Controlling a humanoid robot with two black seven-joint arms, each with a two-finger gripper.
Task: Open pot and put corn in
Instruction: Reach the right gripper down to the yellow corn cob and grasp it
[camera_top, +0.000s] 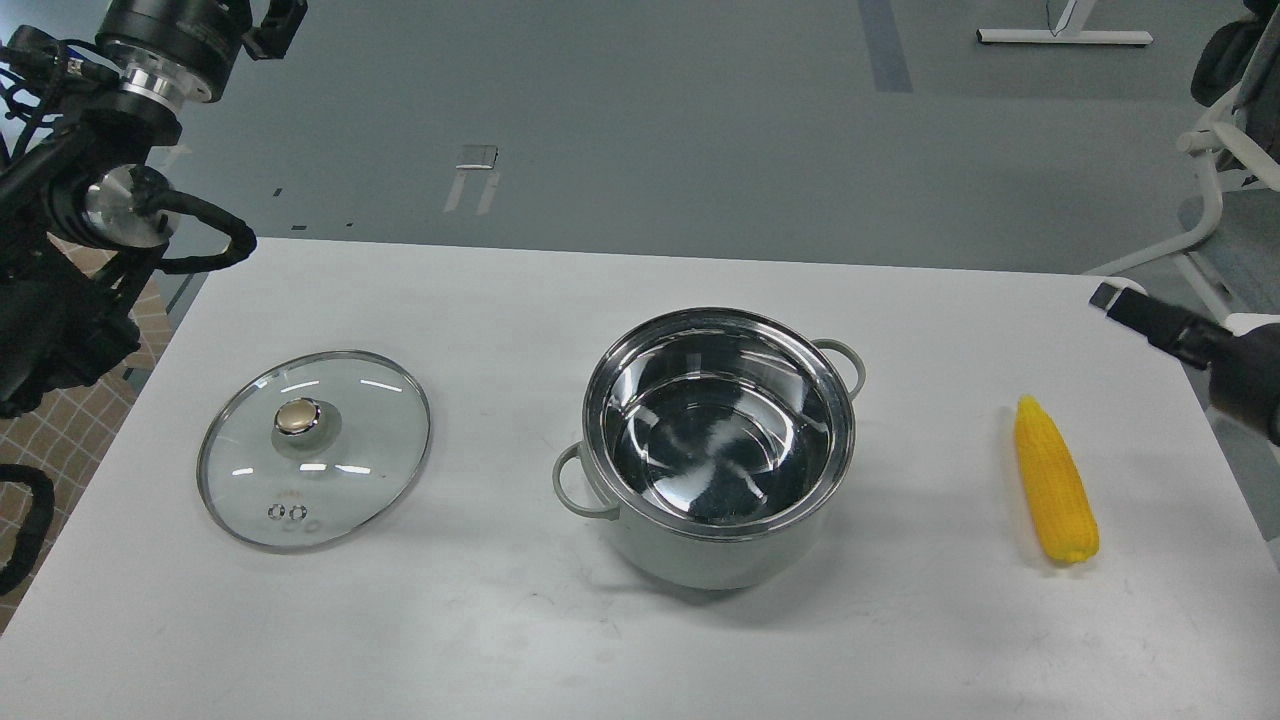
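Note:
The pale grey-green pot (690, 566) stands open at the middle of the white table (500, 300), its shiny steel inside empty. The yellow corn (1055, 480) lies flat on the table to the pot's right, tip pointing away from me. My right gripper (1125, 305) reaches in from the right edge, above and behind the corn and apart from it; only one dark finger shows. My left arm is raised at the top left, and its gripper (272, 25) is mostly cut off by the top edge, far from the pot.
The glass lid (313, 447) with a gold knob lies flat on the table left of the pot. A white chair frame (1215, 170) stands beyond the table's back right corner. Grey floor lies beyond the far edge.

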